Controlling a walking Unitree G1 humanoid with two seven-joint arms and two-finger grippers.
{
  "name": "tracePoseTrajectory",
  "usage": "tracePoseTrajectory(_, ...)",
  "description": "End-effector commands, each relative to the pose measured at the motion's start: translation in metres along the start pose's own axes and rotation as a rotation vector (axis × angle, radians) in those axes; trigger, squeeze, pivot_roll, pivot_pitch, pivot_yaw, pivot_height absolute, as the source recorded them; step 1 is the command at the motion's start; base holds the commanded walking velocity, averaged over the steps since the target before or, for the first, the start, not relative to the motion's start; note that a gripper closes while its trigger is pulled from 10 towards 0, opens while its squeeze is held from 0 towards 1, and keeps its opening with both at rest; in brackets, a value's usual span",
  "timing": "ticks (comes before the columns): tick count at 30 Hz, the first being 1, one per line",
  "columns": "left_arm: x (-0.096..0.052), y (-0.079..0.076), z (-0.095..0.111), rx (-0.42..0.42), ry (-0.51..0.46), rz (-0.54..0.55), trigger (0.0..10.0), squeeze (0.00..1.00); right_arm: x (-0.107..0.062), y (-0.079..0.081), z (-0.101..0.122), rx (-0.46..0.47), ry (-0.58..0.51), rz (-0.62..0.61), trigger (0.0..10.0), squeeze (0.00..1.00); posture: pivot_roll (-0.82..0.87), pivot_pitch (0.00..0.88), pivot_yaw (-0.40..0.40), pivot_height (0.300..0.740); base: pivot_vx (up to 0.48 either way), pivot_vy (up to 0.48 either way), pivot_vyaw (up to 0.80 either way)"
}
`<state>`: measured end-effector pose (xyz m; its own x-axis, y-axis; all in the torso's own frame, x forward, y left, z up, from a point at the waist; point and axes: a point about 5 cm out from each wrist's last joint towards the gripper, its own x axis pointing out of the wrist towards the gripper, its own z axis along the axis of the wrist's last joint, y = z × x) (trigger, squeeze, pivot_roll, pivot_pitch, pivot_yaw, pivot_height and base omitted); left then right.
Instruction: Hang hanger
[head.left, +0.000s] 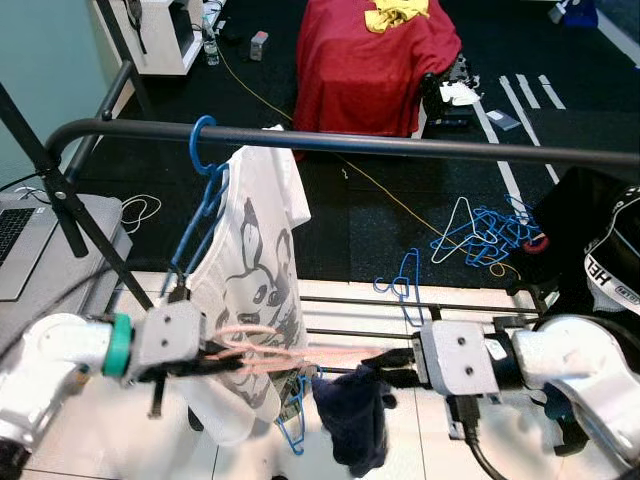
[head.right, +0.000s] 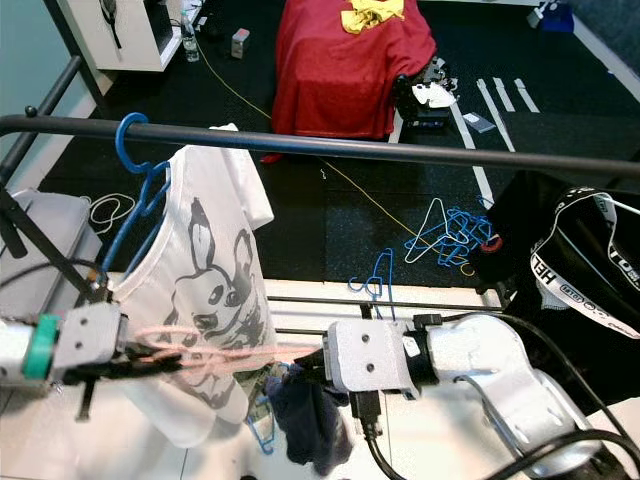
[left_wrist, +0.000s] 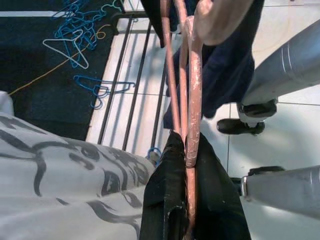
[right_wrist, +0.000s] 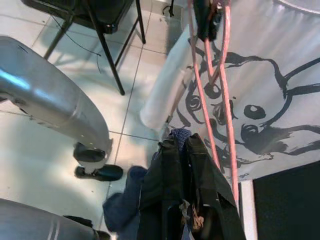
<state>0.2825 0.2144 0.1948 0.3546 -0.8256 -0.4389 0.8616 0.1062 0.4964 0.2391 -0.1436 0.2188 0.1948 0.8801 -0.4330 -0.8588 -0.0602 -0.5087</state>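
Only the left gripper holds the pink hanger (head.left: 262, 350), at one end. It lies nearly level, its long axis running left to right below the rack's top rail (head.left: 400, 145) and roughly parallel to it. The left gripper (head.left: 222, 362) is clamped on the hanger's left end; its wrist view shows the black fingers (left_wrist: 170, 200) pressed tight against the pink wire. The right gripper (head.left: 392, 368) pinches a dark blue garment (head.left: 350, 415) beside the other end.

The top rail sits well above and a little beyond the hanger, so the coming move is mostly upward. The rail already carries a blue hanger (head.left: 205, 190) with a white printed T-shirt (head.left: 250, 290) toward its left part, directly above the left gripper. The bare stretch of rail lies to the right of that shirt, closer to the right gripper. I cannot tell which way the pink hanger's hook points.
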Motion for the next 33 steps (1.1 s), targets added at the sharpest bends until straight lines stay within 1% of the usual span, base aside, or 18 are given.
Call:
tracePoseTrajectory(1,-0.003,-0.003,-0.003,-0.007,0.014,-0.022,10.0,0.0,-0.003,0.003,0.004,-0.003,-0.013,0.012,10.0,0.0,-0.23,0.204,0.109,0.74,0.0,0.0,0.0)
tracePoseTrajectory(3,-0.005,0.0,-0.002,0.005,0.016,-0.013,10.0,0.0,-0.003,0.005,0.003,0.01,-0.011,0.024,10.0,0.0,-0.23,0.202,0.11,0.74,0.0,0.0,0.0)
tracePoseTrajectory(5,-0.006,0.009,-0.002,0.024,0.02,0.029,10.0,0.0,-0.003,0.012,0.003,0.038,-0.007,0.061,10.0,0.0,-0.23,0.201,0.108,0.74,0.0,0.0,0.0)
tracePoseTrajectory(9,-0.006,0.007,-0.004,0.05,0.034,0.01,10.0,0.0,-0.006,0.016,0.0,0.059,0.016,0.083,10.0,0.0,-0.23,0.203,0.109,0.74,0.0,0.0,0.0)
tracePoseTrajectory(14,-0.008,0.006,-0.005,0.054,0.036,-0.007,10.0,0.0,-0.012,0.019,-0.006,0.08,0.057,0.095,10.0,0.0,-0.23,0.203,0.109,0.74,0.0,0.0,0.0)
tracePoseTrajectory(16,-0.012,0.004,-0.002,0.025,0.016,-0.037,10.0,0.0,-0.02,0.02,-0.02,0.086,0.146,0.089,10.0,0.0,-0.22,0.203,0.109,0.74,0.0,0.0,0.0)
tracePoseTrajectory(17,-0.012,0.004,-0.002,0.025,0.016,-0.037,10.0,0.0,-0.02,0.02,-0.02,0.086,0.146,0.089,10.0,0.0,-0.22,0.203,0.109,0.74,0.0,0.0,0.0)
tracePoseTrajectory(18,-0.013,0.003,-0.001,0.012,0.009,-0.058,10.0,0.0,-0.024,0.02,-0.026,0.086,0.184,0.092,10.0,0.0,-0.22,0.203,0.109,0.74,0.0,0.0,0.0)
tracePoseTrajectory(20,-0.013,0.003,-0.001,0.012,0.009,-0.058,10.0,0.0,-0.024,0.02,-0.026,0.086,0.184,0.092,10.0,0.0,-0.22,0.203,0.109,0.74,0.0,0.0,0.0)
tracePoseTrajectory(21,-0.015,-0.003,-0.001,-0.006,0.012,-0.11,10.0,0.0,-0.032,0.016,-0.041,0.021,0.303,0.085,10.0,0.0,-0.22,0.2,0.113,0.74,0.0,0.0,0.0)
tracePoseTrajectory(22,-0.015,-0.003,-0.001,-0.006,0.012,-0.11,10.0,0.0,-0.032,0.016,-0.041,0.021,0.303,0.085,10.0,0.0,-0.22,0.2,0.113,0.74,0.0,0.0,0.0)
tracePoseTrajectory(23,-0.016,-0.004,-0.002,-0.011,0.014,-0.125,10.0,0.0,-0.034,0.015,-0.045,-0.003,0.338,0.082,10.0,0.0,-0.22,0.2,0.113,0.74,0.0,0.0,0.0)
tracePoseTrajectory(24,-0.016,-0.008,-0.002,-0.02,0.013,-0.148,10.0,0.0,-0.034,0.009,-0.046,-0.043,0.351,0.052,10.0,0.0,-0.22,0.201,0.113,0.74,0.0,0.0,0.0)
tracePoseTrajectory(26,-0.013,-0.015,-0.001,-0.042,-0.006,-0.197,10.0,0.0,-0.028,-0.003,-0.043,-0.111,0.326,-0.032,10.0,0.0,-0.22,0.201,0.115,0.74,0.0,0.0,0.0)
tracePoseTrajectory(27,-0.013,-0.015,-0.001,-0.042,-0.006,-0.197,10.0,0.0,-0.028,-0.003,-0.043,-0.111,0.326,-0.032,10.0,0.0,-0.22,0.201,0.115,0.74,0.0,0.0,0.0)
tracePoseTrajectory(28,-0.011,-0.021,0.0,-0.057,-0.019,-0.229,10.0,0.0,-0.023,-0.01,-0.04,-0.154,0.302,-0.082,10.0,0.0,-0.22,0.201,0.115,0.74,0.0,0.0,0.0)
tracePoseTrajectory(32,-0.009,-0.026,0.0,-0.072,-0.028,-0.252,10.0,0.0,-0.02,-0.015,-0.037,-0.189,0.278,-0.119,10.0,0.0,-0.22,0.2,0.118,0.74,0.0,0.0,0.0)
tracePoseTrajectory(33,-0.006,-0.029,0.001,-0.085,-0.044,-0.257,10.0,0.0,-0.018,-0.018,-0.034,-0.204,0.257,-0.143,10.0,0.0,-0.22,0.2,0.117,0.74,0.0,0.0,0.0)
